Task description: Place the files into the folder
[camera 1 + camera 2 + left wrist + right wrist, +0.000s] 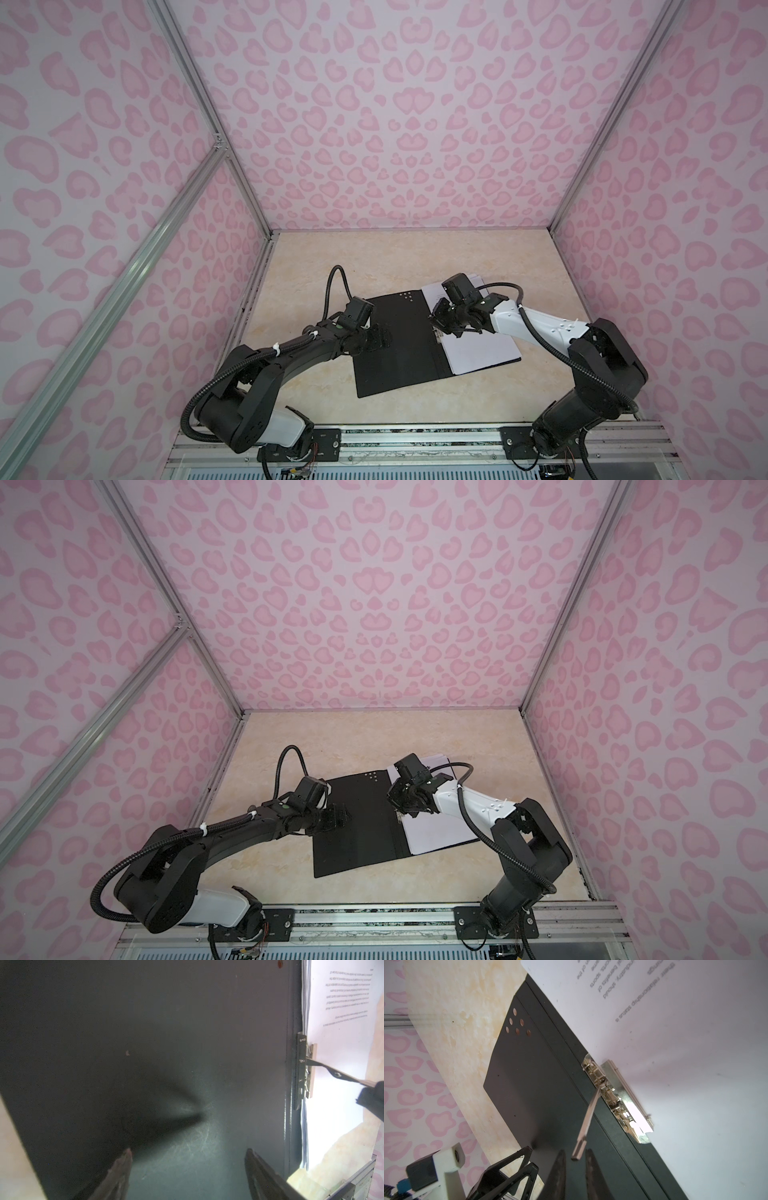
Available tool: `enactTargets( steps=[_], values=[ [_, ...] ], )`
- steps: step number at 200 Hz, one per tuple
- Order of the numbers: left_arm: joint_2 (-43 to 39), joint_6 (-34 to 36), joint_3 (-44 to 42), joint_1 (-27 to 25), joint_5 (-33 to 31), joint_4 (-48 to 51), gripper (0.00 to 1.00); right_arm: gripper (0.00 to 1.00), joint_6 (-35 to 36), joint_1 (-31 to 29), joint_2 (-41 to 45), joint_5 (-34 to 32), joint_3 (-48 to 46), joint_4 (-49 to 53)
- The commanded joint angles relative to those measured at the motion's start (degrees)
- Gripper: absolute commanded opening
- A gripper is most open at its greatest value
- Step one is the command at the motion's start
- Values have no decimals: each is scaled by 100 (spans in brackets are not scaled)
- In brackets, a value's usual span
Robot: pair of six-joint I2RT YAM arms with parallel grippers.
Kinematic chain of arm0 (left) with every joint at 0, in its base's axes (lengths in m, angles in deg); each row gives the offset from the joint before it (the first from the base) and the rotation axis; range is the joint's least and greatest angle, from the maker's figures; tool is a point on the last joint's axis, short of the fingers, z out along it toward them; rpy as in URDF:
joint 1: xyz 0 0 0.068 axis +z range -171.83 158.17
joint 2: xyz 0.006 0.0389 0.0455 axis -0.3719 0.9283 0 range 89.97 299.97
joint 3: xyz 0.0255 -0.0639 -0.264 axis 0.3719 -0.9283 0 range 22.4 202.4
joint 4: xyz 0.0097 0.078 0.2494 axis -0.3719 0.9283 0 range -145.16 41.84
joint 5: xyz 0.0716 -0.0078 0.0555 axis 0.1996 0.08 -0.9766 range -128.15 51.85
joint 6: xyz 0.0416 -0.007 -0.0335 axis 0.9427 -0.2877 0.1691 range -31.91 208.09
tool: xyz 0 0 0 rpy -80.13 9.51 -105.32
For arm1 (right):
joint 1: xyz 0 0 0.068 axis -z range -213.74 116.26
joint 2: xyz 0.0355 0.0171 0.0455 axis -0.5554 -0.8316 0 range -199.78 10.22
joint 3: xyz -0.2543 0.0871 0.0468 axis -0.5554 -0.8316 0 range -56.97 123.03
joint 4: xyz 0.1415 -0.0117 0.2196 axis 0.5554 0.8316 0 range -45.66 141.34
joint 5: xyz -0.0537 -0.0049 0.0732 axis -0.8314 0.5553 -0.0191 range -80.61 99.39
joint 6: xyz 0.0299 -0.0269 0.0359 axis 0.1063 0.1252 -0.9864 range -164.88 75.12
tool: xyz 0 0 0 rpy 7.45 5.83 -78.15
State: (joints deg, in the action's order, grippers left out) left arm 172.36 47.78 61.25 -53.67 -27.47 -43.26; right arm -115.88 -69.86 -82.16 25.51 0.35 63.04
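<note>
The folder [395,353] [357,833] lies open and flat on the table, black inside up, in both top views. The files [478,349] [440,829], white printed sheets, rest on its right half with their edge at the metal spine clip [616,1097] [301,1070]. The clip's lever [588,1118] stands raised. My right gripper [575,1151] [440,328] is part open around the lever's tip. My left gripper [188,1150] [378,338] is open, jaws wide, low over the bare left cover [187,1043], holding nothing.
The beige marbled table [415,257] is boxed in by pink patterned walls with aluminium posts. An aluminium rail [415,436] with both arm bases runs along the front edge. Some sheets stick out past the folder's far right corner [478,276].
</note>
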Motion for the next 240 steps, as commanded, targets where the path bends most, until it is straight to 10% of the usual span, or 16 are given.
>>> enactTargets(
  steps=[1,240],
  values=[
    [57,57,3,11,-4,-111,87,19,-21,-7,-17,-21,-40,-15],
    [177,-29,31,11,97,-141,86,11,4,113,92,128,-432,-341]
  ],
)
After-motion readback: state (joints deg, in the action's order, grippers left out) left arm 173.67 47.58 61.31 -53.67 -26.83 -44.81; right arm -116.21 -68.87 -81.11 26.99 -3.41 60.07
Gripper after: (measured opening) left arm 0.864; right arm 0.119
